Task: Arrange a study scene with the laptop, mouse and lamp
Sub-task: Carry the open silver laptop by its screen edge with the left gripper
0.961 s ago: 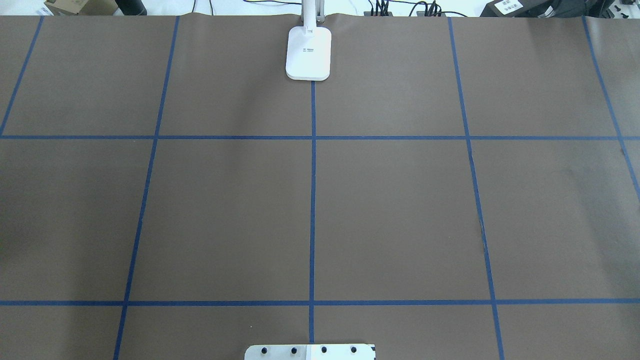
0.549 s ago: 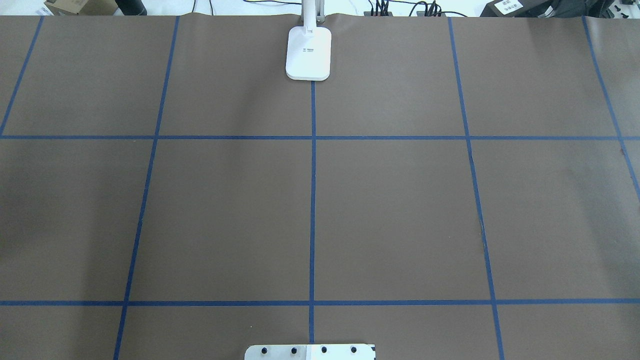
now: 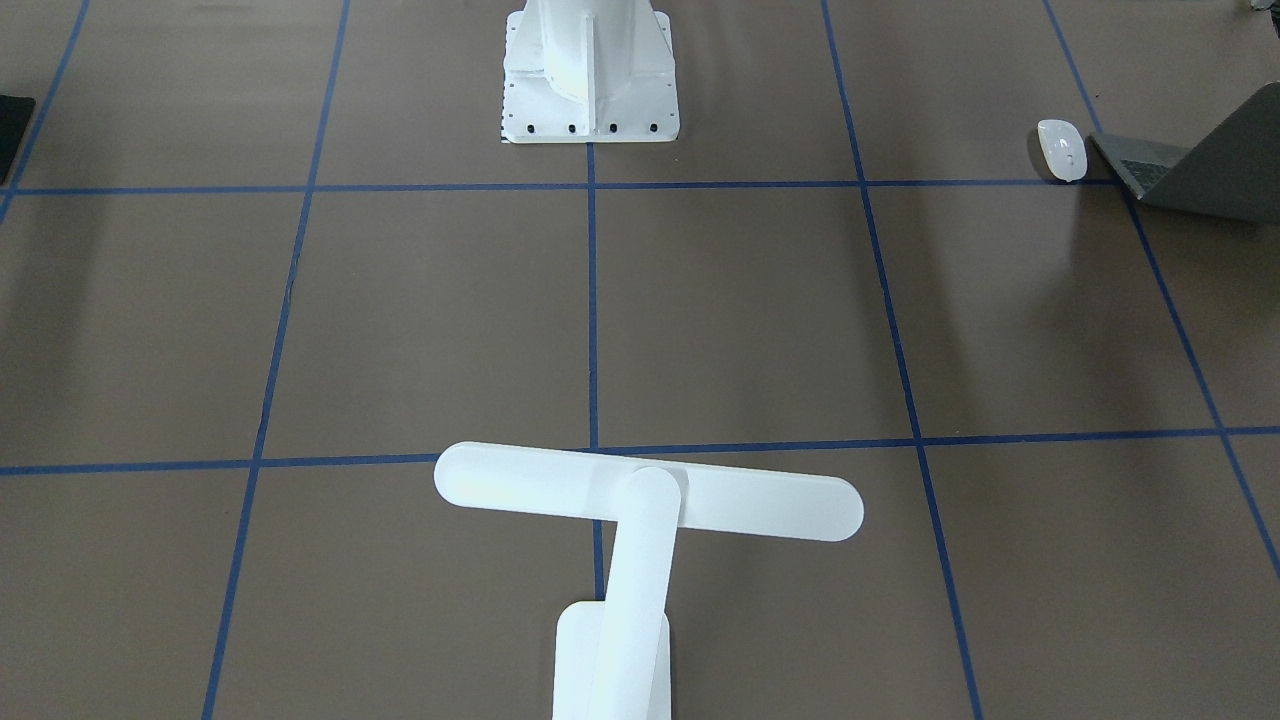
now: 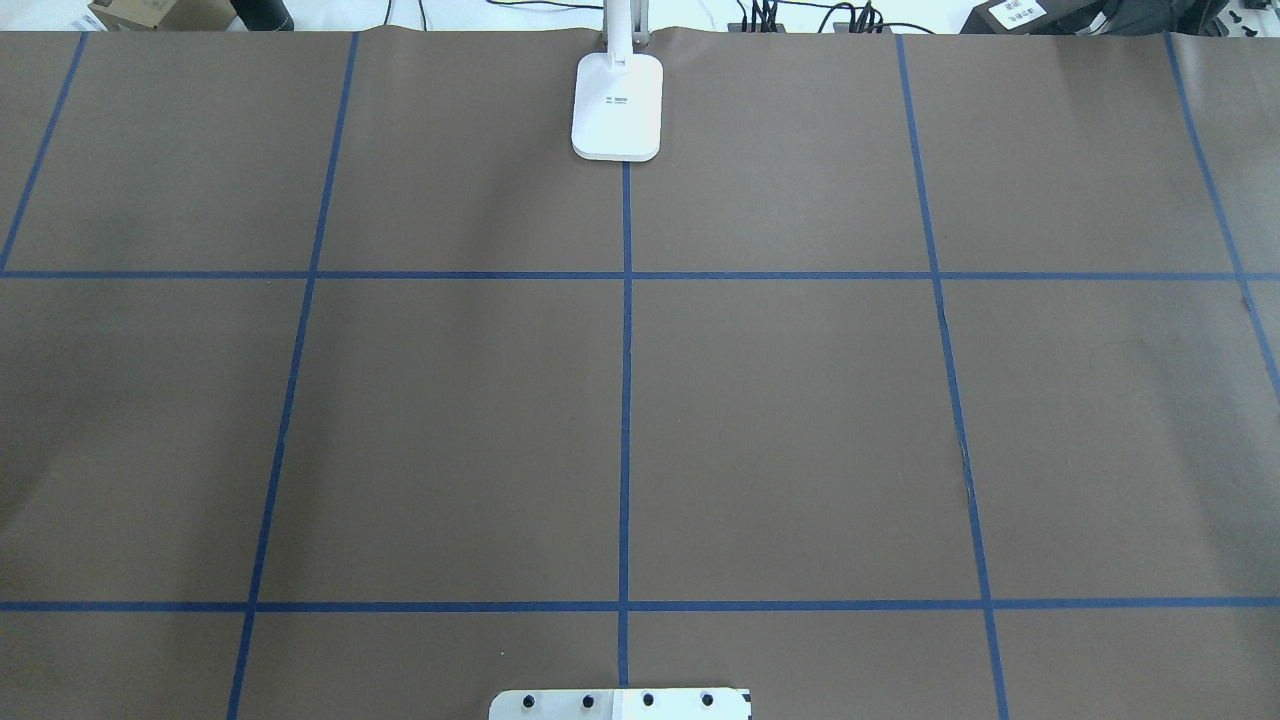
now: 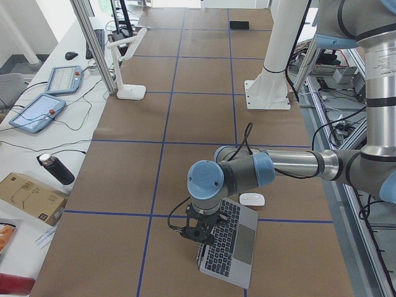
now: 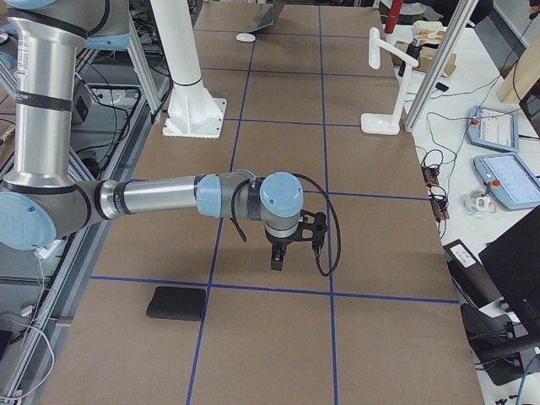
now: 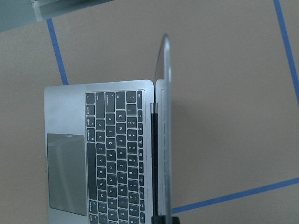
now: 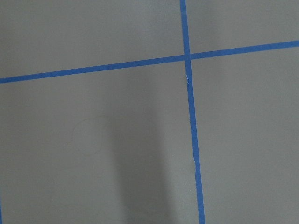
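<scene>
Lamp (image 4: pixel 617 105) unmoved; left hand (image 5: pixel 197 234) grips laptop (image 5: pixel 238 242) lid, right hand (image 6: pixel 278 256) aloft, empty.

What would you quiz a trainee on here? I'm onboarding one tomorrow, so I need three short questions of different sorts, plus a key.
1. True or false: the laptop is closed.
2. The mouse lies: A) beside the laptop; B) on its keyboard; C) in a gripper.
3. Which arm's gripper hangs over the laptop?

Key: 1 false, its lid stands open; 2 A; 3 the left gripper.
</scene>
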